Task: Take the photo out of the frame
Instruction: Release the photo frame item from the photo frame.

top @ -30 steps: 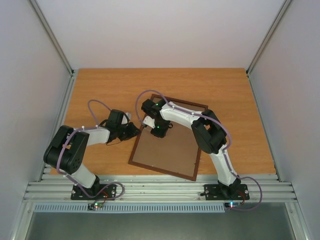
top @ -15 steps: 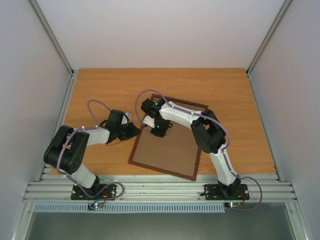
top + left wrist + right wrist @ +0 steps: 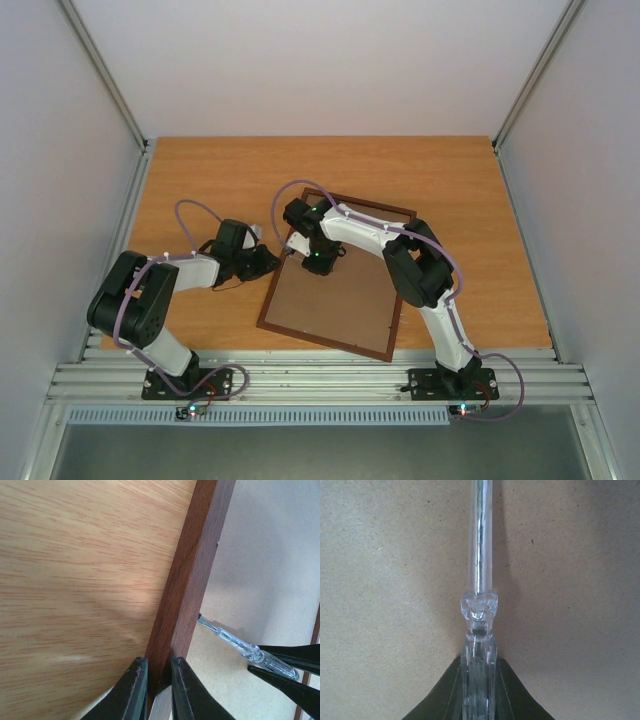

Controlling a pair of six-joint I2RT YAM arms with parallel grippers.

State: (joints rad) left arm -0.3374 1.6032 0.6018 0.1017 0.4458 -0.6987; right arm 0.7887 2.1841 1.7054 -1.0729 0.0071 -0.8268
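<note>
Nothing has moved: left gripper (image 3: 159, 666) pinches the frame (image 3: 190, 570), right gripper (image 3: 479, 664) clamps a screwdriver (image 3: 480, 555); back (image 3: 260, 550) on, photo not out.

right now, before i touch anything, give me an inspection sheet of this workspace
surface: wooden table, with the frame lying on it
job's things: frame face down, hardboard back facing up; photo not visible
clutter: nothing seen
tools: left tool shut on the frame's left rail; right tool shut on a clear-handled screwdriver, whose tip sits at the inner edge of that rail, on the back
cables: purple cables run along both arms, with loops standing above the table
surroundings: white walls on three sides, metal rail along the near edge
</note>
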